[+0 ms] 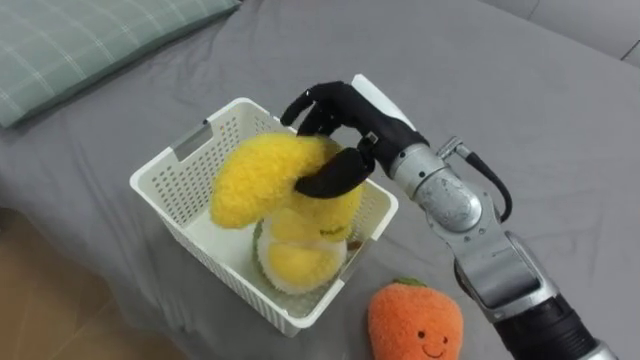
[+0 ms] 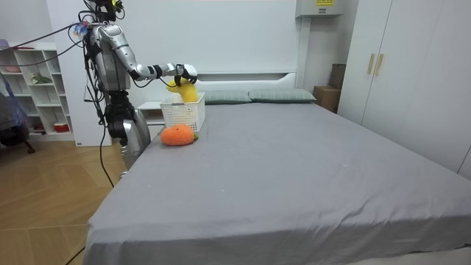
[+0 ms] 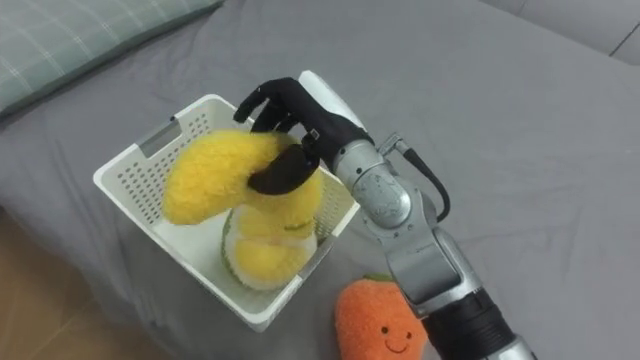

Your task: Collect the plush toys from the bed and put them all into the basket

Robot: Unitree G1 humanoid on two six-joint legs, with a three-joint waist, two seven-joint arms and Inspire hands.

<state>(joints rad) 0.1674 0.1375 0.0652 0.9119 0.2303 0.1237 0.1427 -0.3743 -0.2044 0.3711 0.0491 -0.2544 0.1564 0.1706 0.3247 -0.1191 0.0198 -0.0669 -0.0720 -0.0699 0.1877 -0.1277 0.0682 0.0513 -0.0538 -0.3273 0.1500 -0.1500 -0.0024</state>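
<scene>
Grey bed (image 1: 520, 90), robot standing at its side near the head end, at the room view's left. Checked pillow (image 1: 90, 40) at the upper left of the eye views. White perforated basket (image 1: 175, 175) on the bed, near the edge. Yellow plush (image 1: 250, 175) over the basket, its upper part above the rim and its lower end down inside. More yellow plush with a pale rim sits at the basket bottom; can't tell if it's a separate toy. Orange plush (image 1: 415, 320) with a smiley face lies on the sheet just beside the basket, outside it. Right hand (image 1: 345, 110) over the basket, fingers and thumb curled round the yellow plush, gripping it.
</scene>
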